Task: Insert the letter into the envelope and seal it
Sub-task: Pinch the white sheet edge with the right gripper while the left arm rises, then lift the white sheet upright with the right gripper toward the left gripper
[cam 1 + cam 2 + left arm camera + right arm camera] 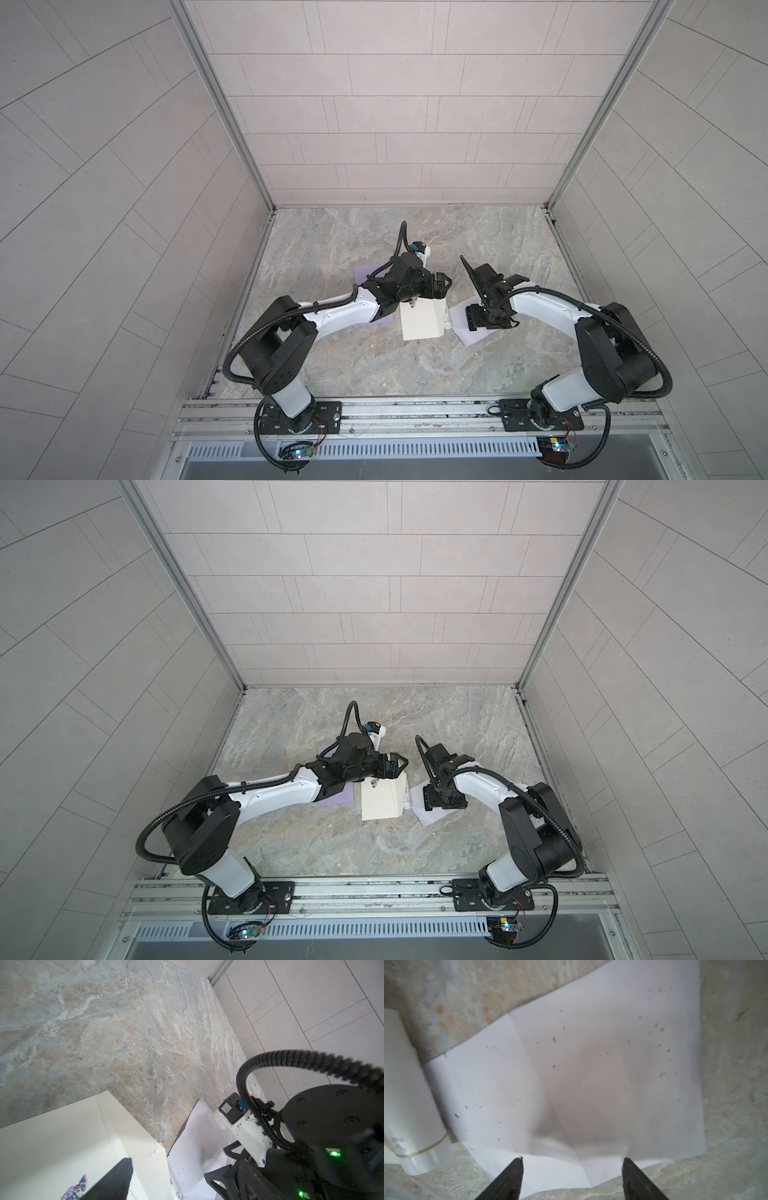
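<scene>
Paper is the whole story here: thin, light and floppy. Nearest, low and just right of centre in both top views, the letter (464,337) lies on the marble-look bench (374,374), a white creased sheet speckled with dark flecks. The right end effector (572,1169) hovers over its near edge with the jaws standing wide and nothing between them. In the right wrist view the two fingertips (508,1180) sit either side of a fold line, though I can't tell whether they touch the sheet. I'd guess the sheet would skate on that smooth top rather than lift. The raised crease looks the best place to pinch, and gently, since it will buckle.

Just left of the letter lies a white tube (406,1095), maybe glue. Next comes the cream envelope (419,326), which looks like stiffer stock. Its flap (133,1126) is folded out on the letter's side and a shiny sticker (75,1188) sits on its face. Over the envelope's far end hangs the left end effector (399,764), jaws spread, holding nothing. Further left, a purple sheet (368,272) peeks out from under that arm
</scene>
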